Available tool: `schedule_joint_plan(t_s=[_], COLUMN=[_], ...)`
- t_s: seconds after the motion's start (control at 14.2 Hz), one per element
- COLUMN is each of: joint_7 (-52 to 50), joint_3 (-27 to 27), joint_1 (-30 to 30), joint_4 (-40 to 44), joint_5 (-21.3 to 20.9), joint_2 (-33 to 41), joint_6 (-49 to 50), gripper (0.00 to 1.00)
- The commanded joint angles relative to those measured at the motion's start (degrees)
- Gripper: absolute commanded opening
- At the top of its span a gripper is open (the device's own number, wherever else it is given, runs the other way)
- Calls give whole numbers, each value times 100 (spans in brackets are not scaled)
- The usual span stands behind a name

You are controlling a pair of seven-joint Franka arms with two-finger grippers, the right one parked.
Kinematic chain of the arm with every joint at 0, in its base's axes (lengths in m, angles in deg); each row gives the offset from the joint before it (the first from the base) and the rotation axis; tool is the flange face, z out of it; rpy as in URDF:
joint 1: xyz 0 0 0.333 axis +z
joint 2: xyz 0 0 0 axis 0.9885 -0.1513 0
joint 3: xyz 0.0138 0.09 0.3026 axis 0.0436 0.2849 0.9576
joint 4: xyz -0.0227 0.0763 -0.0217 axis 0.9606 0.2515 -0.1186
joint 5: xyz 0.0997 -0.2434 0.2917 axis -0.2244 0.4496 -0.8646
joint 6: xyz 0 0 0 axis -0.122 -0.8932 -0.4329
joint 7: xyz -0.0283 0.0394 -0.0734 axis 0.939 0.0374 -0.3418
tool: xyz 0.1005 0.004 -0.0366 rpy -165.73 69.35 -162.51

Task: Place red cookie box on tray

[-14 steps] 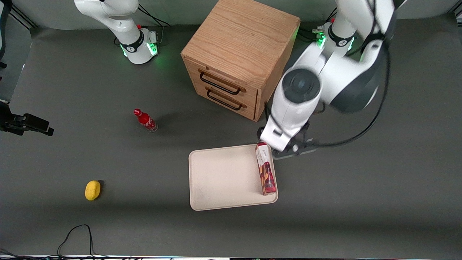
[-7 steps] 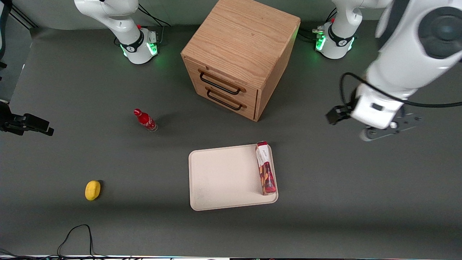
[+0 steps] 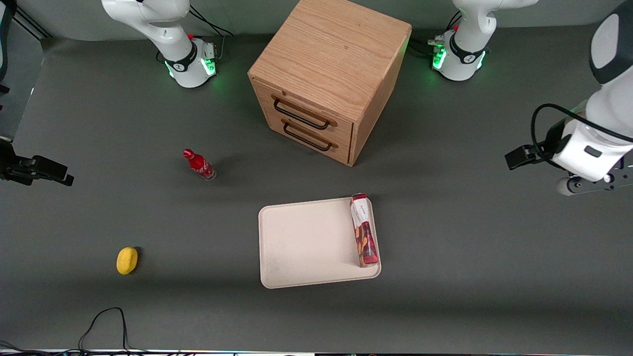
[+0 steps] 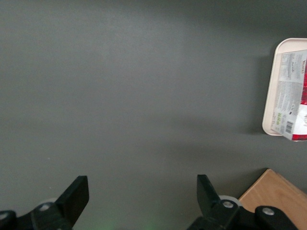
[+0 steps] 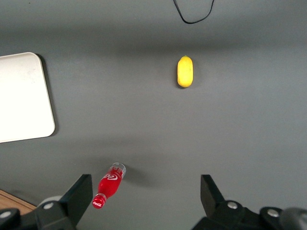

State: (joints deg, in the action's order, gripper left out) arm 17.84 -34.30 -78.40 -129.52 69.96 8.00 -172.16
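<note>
One long, narrow dark red cookie box with a white end lies flat on your pale cream rectangular tray, along the tray edge nearest the working arm's end of the tabletop. Its white end points toward the wooden two-drawer cabinet and slightly overhangs the tray's rim; its red end sits near the tray corner closest to the front camera. You will find the left arm's gripper well apart from the tray, raised over bare dark grey tabletop at the working arm's end, with its two black fingers spread wide and nothing between them. Your wrist camera catches the tray's edge and the box's white end, plus a corner of the cabinet. Toward the parked arm's end, a small red bottle lies on its side, and a yellow lemon-like object lies nearer the front edge.
</note>
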Motion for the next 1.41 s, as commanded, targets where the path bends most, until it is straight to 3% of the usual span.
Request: schedule_joint_plan(t_s=[0.0, 0.28, 1.34], joint_7=[819, 1542, 1560], joint_3=[34, 991, 983], joint_1=[334, -342, -395], joint_4=[-511, -502, -300], joint_5=[166, 149, 175], joint_2=[435, 444, 356], joint_6=[-218, -235, -235], gripper=[100, 100, 100])
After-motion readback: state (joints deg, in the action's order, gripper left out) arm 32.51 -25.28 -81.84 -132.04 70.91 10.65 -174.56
